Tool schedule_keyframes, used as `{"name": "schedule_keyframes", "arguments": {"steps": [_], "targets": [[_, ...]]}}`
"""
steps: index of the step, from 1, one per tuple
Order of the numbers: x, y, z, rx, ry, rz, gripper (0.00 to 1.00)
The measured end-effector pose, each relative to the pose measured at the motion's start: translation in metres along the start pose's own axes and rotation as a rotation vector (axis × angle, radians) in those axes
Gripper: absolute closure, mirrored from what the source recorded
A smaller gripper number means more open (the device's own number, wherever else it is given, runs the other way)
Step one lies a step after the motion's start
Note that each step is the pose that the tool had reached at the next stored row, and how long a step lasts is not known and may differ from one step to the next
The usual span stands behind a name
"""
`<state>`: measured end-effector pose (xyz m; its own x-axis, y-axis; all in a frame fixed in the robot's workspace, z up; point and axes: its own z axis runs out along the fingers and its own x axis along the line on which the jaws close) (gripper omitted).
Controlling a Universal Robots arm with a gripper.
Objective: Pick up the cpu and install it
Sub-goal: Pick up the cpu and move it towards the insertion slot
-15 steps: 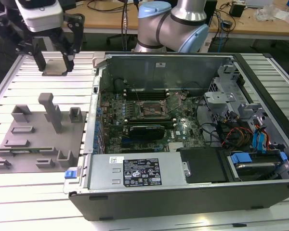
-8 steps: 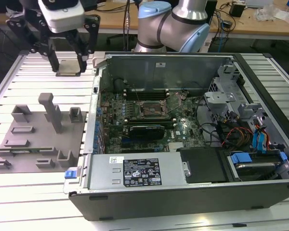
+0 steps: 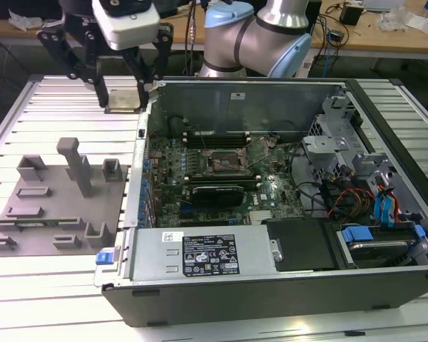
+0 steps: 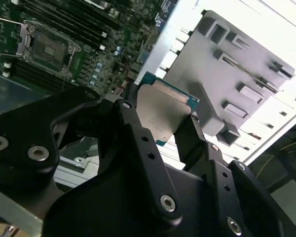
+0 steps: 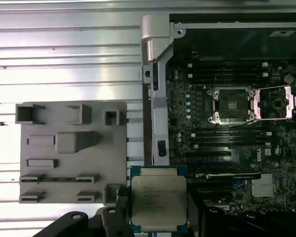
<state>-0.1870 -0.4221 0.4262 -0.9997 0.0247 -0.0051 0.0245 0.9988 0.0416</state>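
Note:
The cpu point(image 3: 125, 100), a flat square chip with a silvery lid, hangs in the air over the slatted table just outside the computer case's far corner on the exterior view's left. My gripper point(image 3: 123, 95) is shut on it, one black finger on each side edge. In both wrist views the cpu point(image 4: 160, 109) point(image 5: 158, 196) sits level between the fingers point(image 4: 130, 126). The motherboard's socket point(image 3: 225, 162) point(image 5: 232, 104) lies open in the middle of the board, its metal load plate point(image 5: 276, 102) folded back. It is well apart from the chip.
A grey fixture plate point(image 3: 57, 206) with upright blocks lies on the table at the exterior view's left of the open computer case point(image 3: 221, 96). Inside the case are a power supply point(image 3: 200, 253), cables and drive bays point(image 3: 371, 206). The case wall stands between chip and socket.

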Motion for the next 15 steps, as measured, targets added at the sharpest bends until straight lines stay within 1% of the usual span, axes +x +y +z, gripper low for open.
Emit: {"name": "schedule_keyframes", "arguments": {"steps": [1, 2, 5, 13, 15], "targets": [[-0.0045, -0.0001, 0.0, -0.0001, 0.0001, 0.0, 0.46], [-0.0113, -0.0003, 0.0, 0.0001, 0.0005, 0.0, 0.46], [-0.0225, -0.0006, 0.0001, 0.0001, 0.0008, 0.0, 0.46], [-0.0449, -0.001, 0.0002, 0.0, 0.001, 0.0, 0.46], [-0.0525, -0.0012, 0.0002, 0.0, 0.0011, 0.0, 0.46]]}}
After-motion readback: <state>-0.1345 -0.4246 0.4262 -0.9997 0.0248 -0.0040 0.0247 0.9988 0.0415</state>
